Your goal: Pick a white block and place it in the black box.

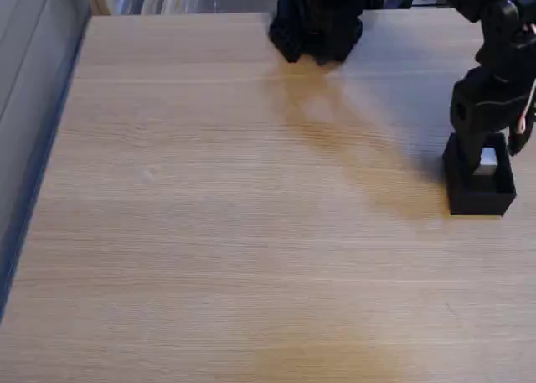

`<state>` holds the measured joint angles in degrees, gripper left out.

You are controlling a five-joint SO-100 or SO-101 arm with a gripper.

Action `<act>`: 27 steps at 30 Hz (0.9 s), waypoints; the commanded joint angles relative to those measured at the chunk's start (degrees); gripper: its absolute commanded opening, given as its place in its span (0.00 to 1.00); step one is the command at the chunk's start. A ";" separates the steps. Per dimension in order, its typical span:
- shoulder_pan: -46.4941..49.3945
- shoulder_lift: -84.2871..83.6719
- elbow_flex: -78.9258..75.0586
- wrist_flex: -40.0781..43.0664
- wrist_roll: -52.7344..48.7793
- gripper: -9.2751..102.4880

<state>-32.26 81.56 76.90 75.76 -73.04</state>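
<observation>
My claw (486, 152) hangs over the black box (480, 200), the white block (487, 158) at its tips; grip unclear, so lifting could drag the block out

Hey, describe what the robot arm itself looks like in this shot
The arm is matte black, built of chunky, blocky segments, with a black base at the table's far edge. Thin red and white cables show beside the gripper, whose parts are black as well.

Left tool tip hidden inside the black box (479, 200); white block (487, 158) partly covered; arm cropped at right edge
</observation>
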 commanded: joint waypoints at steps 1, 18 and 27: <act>3.69 10.20 7.82 -2.81 -0.97 0.17; 21.53 76.46 79.19 -7.82 -12.30 0.08; 26.89 99.40 95.89 -0.18 -11.69 0.08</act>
<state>-6.68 176.66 170.42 75.41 -84.38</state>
